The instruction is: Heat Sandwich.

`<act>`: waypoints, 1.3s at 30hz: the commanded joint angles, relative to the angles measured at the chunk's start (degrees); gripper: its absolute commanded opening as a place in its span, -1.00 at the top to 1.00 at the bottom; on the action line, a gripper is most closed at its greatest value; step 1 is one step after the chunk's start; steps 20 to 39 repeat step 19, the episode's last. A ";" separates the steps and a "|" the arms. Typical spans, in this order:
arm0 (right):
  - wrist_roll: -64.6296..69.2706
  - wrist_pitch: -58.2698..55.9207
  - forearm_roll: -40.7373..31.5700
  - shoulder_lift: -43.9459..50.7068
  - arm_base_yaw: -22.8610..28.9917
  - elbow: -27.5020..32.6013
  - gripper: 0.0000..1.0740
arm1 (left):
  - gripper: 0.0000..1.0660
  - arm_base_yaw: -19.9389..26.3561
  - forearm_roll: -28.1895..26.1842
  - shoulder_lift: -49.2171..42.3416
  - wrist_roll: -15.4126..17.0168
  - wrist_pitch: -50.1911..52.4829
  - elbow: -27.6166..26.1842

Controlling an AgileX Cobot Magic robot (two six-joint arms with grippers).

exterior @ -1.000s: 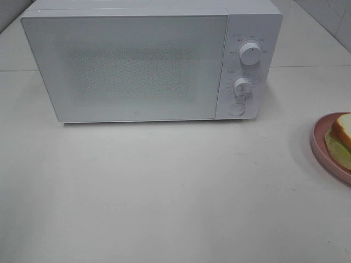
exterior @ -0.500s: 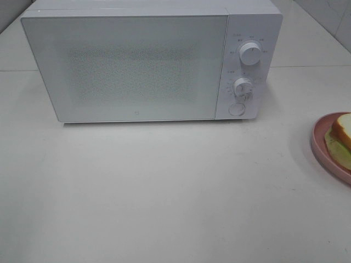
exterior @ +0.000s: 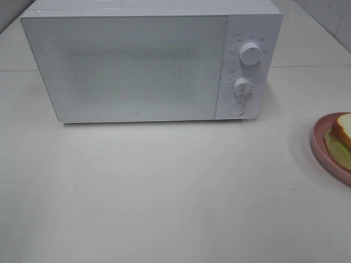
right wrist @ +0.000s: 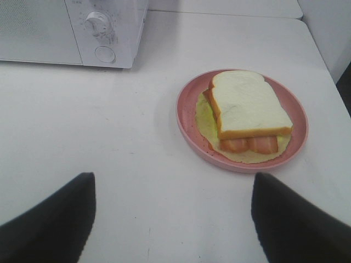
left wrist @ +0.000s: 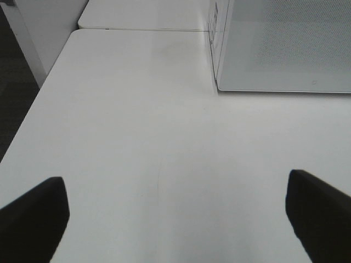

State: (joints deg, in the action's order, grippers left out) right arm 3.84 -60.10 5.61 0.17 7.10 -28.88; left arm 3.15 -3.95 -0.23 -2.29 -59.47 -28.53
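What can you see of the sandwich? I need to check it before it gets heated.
The sandwich has white sliced bread with a tan crust on top, reddish filling showing at the near edge, and a pale green lettuce leaf spread beneath. It lies flat on a round pink plate on the white table, to the right of the closed microwave. Nothing else touches it; neither gripper holds it.

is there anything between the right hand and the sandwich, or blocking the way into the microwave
Nothing lies between the open right hand and the white-bread sandwich on its round pink plate; only bare white table. The boxy white microwave's frosted door is shut, blocking entry.
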 commanded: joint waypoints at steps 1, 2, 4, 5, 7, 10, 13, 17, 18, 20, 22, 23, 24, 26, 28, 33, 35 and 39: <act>-0.40 0.52 0.06 1.43 -0.52 0.00 -0.42 | -0.90 0.11 0.00 -1.49 0.06 0.11 0.17; -0.40 0.52 0.06 1.43 -0.52 0.00 -0.42 | -0.90 0.11 0.00 -1.49 0.06 0.11 0.17; -0.40 0.52 0.06 1.43 -0.52 0.00 -0.42 | -0.90 0.11 0.00 -1.49 0.06 0.11 0.17; -0.40 0.52 0.06 1.43 -0.52 0.00 -0.42 | -0.90 0.11 0.00 -1.49 0.06 0.11 0.17; -0.40 0.52 0.06 1.43 -0.52 0.00 -0.42 | -0.90 0.11 0.00 -1.49 0.06 0.11 0.17; -0.40 0.52 0.06 1.43 -0.52 0.00 -0.42 | -0.90 0.11 0.00 -1.49 0.06 0.11 0.17; -0.40 0.52 0.06 1.43 -0.52 0.00 -0.42 | -0.90 0.11 0.00 -1.49 0.06 0.11 0.17; -0.40 0.52 0.06 1.43 -0.52 0.00 -0.42 | -0.90 0.11 0.00 -1.49 0.06 0.11 0.17; -0.40 0.52 0.06 1.43 -0.52 0.00 -0.42 | -0.90 0.11 0.00 -1.49 0.06 0.11 0.17; -0.40 0.52 0.06 1.43 -0.52 0.00 -0.42 | -0.90 0.11 0.00 -1.49 0.06 0.11 0.17; -0.40 0.52 0.06 1.43 -0.52 0.00 -0.42 | -0.90 0.11 0.00 -1.49 0.06 0.11 0.17; -0.40 0.52 0.06 1.43 -0.52 0.00 -0.42 | -0.90 0.11 0.00 -1.49 0.06 0.11 0.17; -0.40 0.52 0.06 1.43 -0.52 0.00 -0.42 | -0.90 0.11 0.00 -1.49 0.06 0.11 0.17; -0.40 0.52 0.06 1.43 -0.52 0.00 -0.42 | -0.90 0.11 0.00 -1.49 0.06 0.11 0.17; -0.40 0.52 0.06 1.43 -0.52 0.00 -0.42 | -0.90 0.11 0.00 -1.49 0.06 0.11 0.17; -0.40 0.52 0.06 1.43 -0.52 0.00 -0.42 | -0.90 0.11 0.00 -1.49 0.06 0.11 0.17; -0.40 0.52 0.06 1.43 -0.52 0.00 -0.42 | -0.90 0.11 0.00 -1.49 0.06 0.11 0.17; -0.40 0.52 0.06 1.43 -0.52 0.00 -0.42 | -0.90 0.11 0.00 -1.49 0.06 0.11 0.17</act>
